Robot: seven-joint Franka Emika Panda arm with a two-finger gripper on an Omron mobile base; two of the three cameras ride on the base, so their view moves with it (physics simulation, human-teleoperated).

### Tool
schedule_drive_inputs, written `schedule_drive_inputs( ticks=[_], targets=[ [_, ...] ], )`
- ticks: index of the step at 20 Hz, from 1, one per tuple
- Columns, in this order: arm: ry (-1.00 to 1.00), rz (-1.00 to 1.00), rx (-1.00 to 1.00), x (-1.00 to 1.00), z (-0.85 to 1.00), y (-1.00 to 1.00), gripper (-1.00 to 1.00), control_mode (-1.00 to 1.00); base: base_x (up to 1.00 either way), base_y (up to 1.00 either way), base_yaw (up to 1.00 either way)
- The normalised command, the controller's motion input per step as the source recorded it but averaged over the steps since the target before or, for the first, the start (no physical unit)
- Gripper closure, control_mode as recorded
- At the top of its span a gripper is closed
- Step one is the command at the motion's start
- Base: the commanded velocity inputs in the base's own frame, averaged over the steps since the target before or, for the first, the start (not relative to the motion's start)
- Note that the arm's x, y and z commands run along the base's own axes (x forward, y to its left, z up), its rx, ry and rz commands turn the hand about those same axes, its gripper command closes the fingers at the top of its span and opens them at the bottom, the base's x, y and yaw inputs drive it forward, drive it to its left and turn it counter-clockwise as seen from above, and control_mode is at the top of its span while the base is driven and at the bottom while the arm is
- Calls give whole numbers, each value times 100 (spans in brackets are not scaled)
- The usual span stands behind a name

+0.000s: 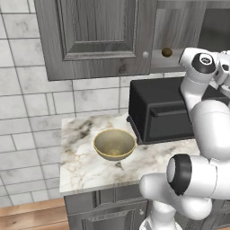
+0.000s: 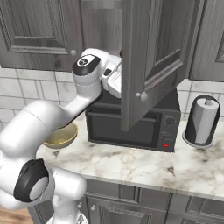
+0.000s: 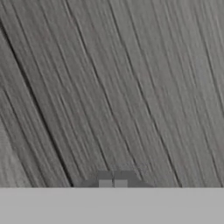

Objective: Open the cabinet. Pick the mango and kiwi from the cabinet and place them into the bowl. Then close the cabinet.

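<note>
Reaching into the cabinet (image 2: 153, 57), right door standing open; gripper (image 3: 113, 183) with fingertips pressed together, clamping nothing, facing wood grain. Kiwi (image 1: 166, 52) sitting on the cabinet shelf. Bowl (image 1: 114, 144) resting on the marble counter (image 1: 81, 166), beside the toaster oven (image 1: 166, 112).

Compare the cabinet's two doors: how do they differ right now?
The left door is shut, flat against the cabinet; the right door is swung open toward the room. The left door hangs over the bowl; the right door hangs in front of the toaster oven. Both are dark grey, raised-panel, round-knobbed.
</note>
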Motion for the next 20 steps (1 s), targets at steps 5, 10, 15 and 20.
schedule_drive_inputs(
  ticks=[5, 10, 15, 20],
  targets=[
    [-2, 0, 0, 0, -5, -9, 100, -100, 0, 0, 0],
    [-1, 0, 0, 0, -5, -3, 100, -100, 0, 0, 0],
    [0, 0, 0, 0, -3, -31, 100, -100, 0, 0, 0],
    [0, 1, 0, 0, -5, -28, 100, -100, 0, 0, 0]
  ],
)
